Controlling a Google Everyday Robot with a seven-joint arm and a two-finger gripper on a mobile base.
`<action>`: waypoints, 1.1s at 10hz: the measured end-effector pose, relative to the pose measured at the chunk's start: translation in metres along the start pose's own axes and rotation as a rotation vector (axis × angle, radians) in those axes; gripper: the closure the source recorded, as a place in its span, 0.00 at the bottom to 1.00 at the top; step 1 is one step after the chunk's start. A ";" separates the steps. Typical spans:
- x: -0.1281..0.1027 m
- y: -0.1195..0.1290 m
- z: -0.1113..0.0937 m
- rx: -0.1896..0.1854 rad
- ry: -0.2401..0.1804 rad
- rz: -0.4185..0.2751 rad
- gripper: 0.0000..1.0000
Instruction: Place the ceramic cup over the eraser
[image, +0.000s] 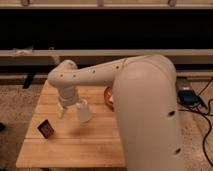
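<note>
The white ceramic cup (84, 111) stands upside down on the wooden table (75, 150), near its middle. My gripper (73, 112) hangs from the wrist right at the cup's left side, pointing down. One pale finger (62, 111) shows left of the cup with a gap between them; the other is hidden behind the cup. The gripper looks open and the cup rests on the table. The eraser (46, 128), a small dark block with an orange-brown face, stands at the table's left, well left of and nearer than the cup.
My large white arm (145, 115) fills the right half of the view and hides the table's right side. A sliver of the red-orange bowl (107, 95) shows behind it. Cables (202, 112) lie on the floor at right. A dark wall and rail run behind.
</note>
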 end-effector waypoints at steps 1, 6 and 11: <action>-0.004 -0.002 0.006 0.030 -0.002 -0.007 0.20; 0.003 -0.016 -0.019 -0.008 -0.042 0.007 0.20; 0.003 -0.035 -0.041 -0.025 -0.095 0.042 0.20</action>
